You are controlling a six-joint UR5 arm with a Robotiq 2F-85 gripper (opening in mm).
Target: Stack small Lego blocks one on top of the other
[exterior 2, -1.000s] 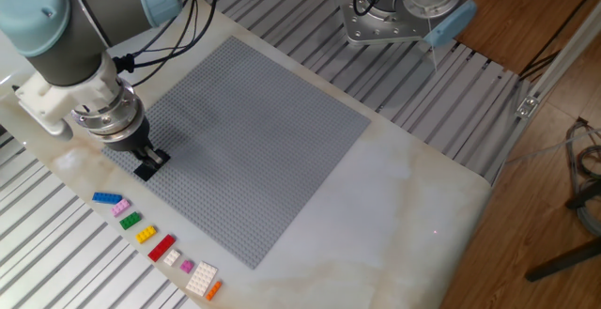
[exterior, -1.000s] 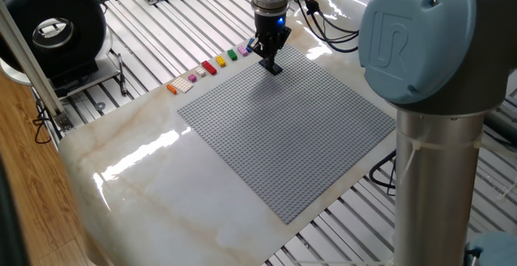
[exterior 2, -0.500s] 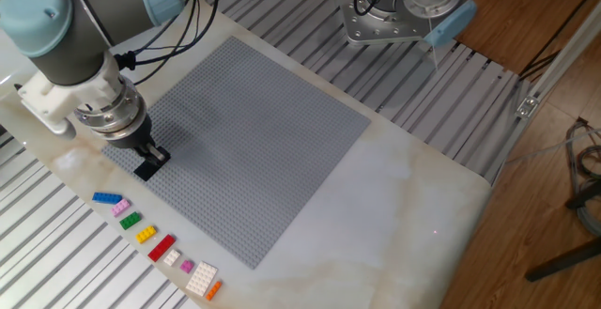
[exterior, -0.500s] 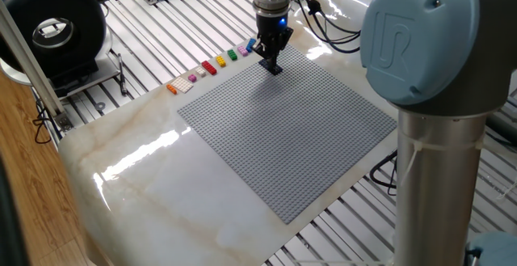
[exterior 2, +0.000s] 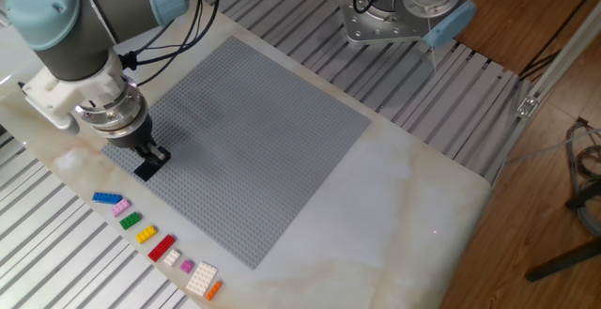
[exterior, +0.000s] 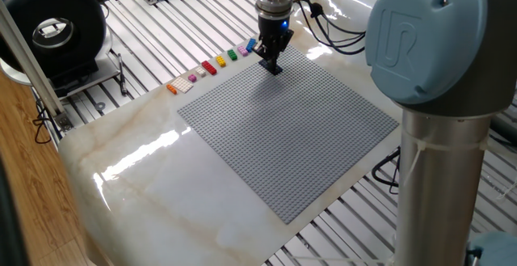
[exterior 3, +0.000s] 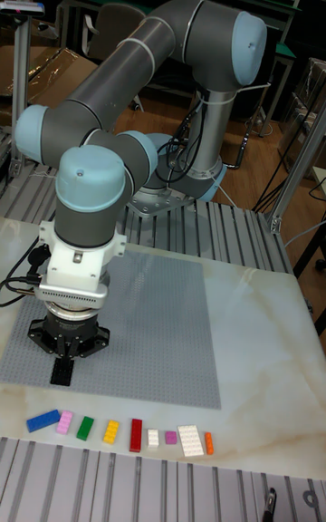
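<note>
A: Where is the gripper (exterior 2: 150, 162) seen?
B: It is seen low over the near-left corner of the baseplate (exterior 2: 254, 140), by the row of bricks. In the tall view it is pointed straight down (exterior 3: 62, 368).

A: Its state?
B: The fingers are closed together, pressing on top of the black brick (exterior 2: 146, 169), which is seen at the fingertips, on the plate.

A: The other bricks?
B: They are laid in a row on the marble table (exterior 2: 413, 187), just off the plate's edge. From one end: blue (exterior 3: 43, 420), pink (exterior 3: 64, 421), green (exterior 3: 85, 428), yellow (exterior 3: 111, 431), red (exterior 3: 136, 435), then some small white and pink pieces, a wider white plate (exterior 3: 191, 439), and orange (exterior 3: 208, 442) at the far end. None is stacked.

A: In the first fixed view?
B: The same row is seen left of the gripper (exterior: 271, 66), with part of the blue brick hidden behind it.
</note>
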